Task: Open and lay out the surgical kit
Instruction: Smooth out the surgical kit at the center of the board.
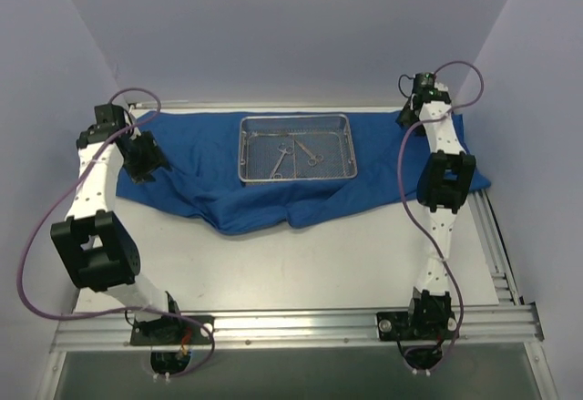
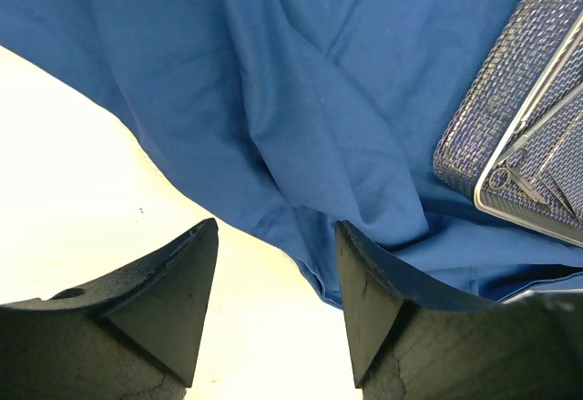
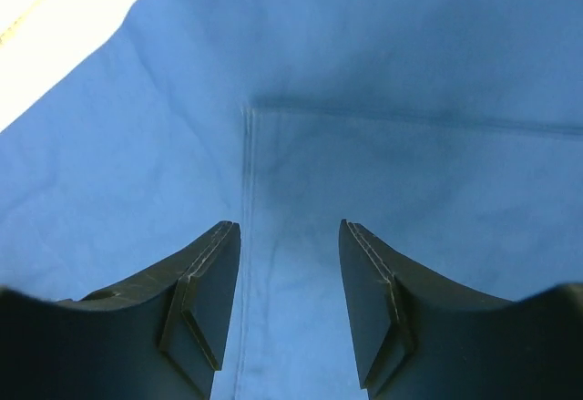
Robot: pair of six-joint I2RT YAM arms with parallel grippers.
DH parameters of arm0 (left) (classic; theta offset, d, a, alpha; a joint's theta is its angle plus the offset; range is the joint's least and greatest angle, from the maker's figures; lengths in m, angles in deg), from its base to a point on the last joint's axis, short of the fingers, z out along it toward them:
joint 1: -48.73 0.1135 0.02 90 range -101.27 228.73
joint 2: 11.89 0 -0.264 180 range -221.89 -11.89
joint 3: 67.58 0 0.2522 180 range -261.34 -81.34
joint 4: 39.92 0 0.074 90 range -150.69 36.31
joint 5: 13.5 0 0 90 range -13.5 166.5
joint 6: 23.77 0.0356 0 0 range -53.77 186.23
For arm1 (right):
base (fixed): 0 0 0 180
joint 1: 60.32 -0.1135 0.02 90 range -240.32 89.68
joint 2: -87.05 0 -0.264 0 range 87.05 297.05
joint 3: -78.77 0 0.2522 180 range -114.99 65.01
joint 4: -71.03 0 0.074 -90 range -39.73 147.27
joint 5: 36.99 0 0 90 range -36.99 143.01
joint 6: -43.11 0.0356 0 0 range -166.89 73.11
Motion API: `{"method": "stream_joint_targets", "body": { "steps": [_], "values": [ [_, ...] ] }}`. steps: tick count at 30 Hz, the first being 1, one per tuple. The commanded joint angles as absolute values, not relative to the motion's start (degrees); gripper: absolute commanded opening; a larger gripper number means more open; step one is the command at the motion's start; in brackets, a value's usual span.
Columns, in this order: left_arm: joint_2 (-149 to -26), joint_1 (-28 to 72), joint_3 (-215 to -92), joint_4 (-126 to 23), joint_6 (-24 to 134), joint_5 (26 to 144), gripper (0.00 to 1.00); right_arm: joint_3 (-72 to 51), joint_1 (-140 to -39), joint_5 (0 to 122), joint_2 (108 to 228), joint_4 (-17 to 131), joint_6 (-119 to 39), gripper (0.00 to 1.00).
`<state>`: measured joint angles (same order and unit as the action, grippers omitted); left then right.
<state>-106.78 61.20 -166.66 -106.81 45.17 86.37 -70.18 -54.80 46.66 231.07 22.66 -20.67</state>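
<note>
White table [image 1: 319,263], pale walls [image 1: 291,26], blue wrap [image 1: 200,158] under mesh tray [image 1: 296,117], L & R jaws apart, empty.

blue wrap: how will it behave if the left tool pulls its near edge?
Probably floppy: the blue wrap lies in folds and wrinkles, so it should bunch rather than slide flat. Likely to drag the mesh tray sitting on it, perhaps jostling the loose instruments inside. Its thin edge may need a close pinch from the left tool.

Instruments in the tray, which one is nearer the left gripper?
The left instrument in the top view; the right instrument lies beside it, farther away.
</note>
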Motion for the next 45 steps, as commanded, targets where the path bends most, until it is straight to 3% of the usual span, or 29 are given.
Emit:
{"method": "stream_joint_targets", "body": {
  "steps": [1,24,31,32,36,38,39,41,45],
  "values": [
    [-103.56,61.39,-166.60,-103.96,46.36,86.62,0.63,-73.94,-55.05,42.99,231.36,24.83,-21.48,0.47],
    [-105.41,62.96,-164.14,-104.05,45.49,88.10,0.60,-77.72,-55.57,44.75,238.83,27.21,-22.98,0.49],
    [-106.37,64.90,-162.38,-103.87,44.16,90.48,0.59,-75.61,-55.48,44.31,238.04,27.56,-23.07,0.35],
    [-106.37,64.82,-162.47,-103.96,44.34,90.48,0.59,-75.87,-55.40,44.48,238.13,27.65,-22.98,0.29],
    [-106.37,64.90,-162.29,-104.57,44.69,90.57,0.59,-76.40,-55.13,46.15,238.83,28.09,-22.80,0.18],
    [-106.55,64.90,-162.20,-104.84,44.69,90.91,0.59,-76.49,-54.96,46.94,239.01,28.00,-22.63,0.17],
    [-106.81,64.90,-162.03,-105.19,44.69,90.92,0.59,-76.49,-54.78,47.55,239.27,28.00,-22.63,0.21],
    [-106.64,64.90,-161.77,-105.28,44.43,91.00,0.58,-76.49,-54.69,48.26,239.36,28.09,-22.80,0.38],
    [-106.02,64.90,-161.76,-104.93,44.52,90.92,0.59,-76.40,-54.69,49.31,239.45,28.96,-24.03,0.48]
  ]
}}
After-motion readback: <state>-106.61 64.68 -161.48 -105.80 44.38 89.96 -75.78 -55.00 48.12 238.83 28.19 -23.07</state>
